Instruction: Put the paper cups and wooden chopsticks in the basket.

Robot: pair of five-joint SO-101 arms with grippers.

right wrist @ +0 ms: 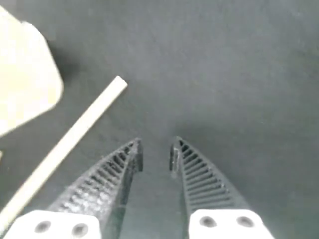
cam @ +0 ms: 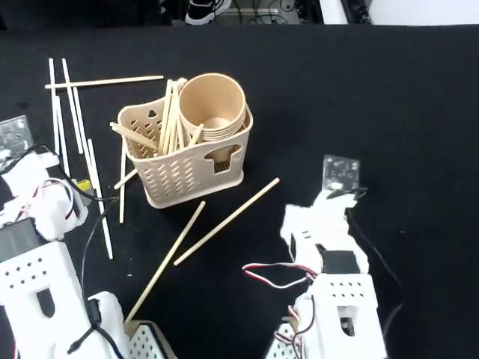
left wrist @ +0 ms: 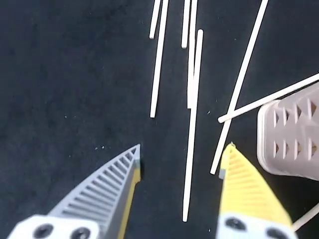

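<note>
The beige basket (cam: 191,172) stands mid-table with stacked paper cups (cam: 213,101) and several wooden chopsticks (cam: 168,120) inside it. More chopsticks (cam: 75,123) lie loose to its left, and two long ones (cam: 224,222) lie in front of it. My left gripper (cam: 81,187) (left wrist: 183,147) hangs open over the left group, with one chopstick (left wrist: 192,124) lying on the cloth between its fingers and the basket (left wrist: 289,134) off to one side. My right gripper (cam: 303,217) (right wrist: 155,147) is narrowly open and holds nothing. A chopstick's end (right wrist: 75,134) lies just beside it.
The table is covered in black cloth (cam: 389,105), bare to the right of the basket. Both arms' white bodies and cables (cam: 277,278) fill the near edge. A pale blurred corner of the basket (right wrist: 25,84) sits beyond the right gripper.
</note>
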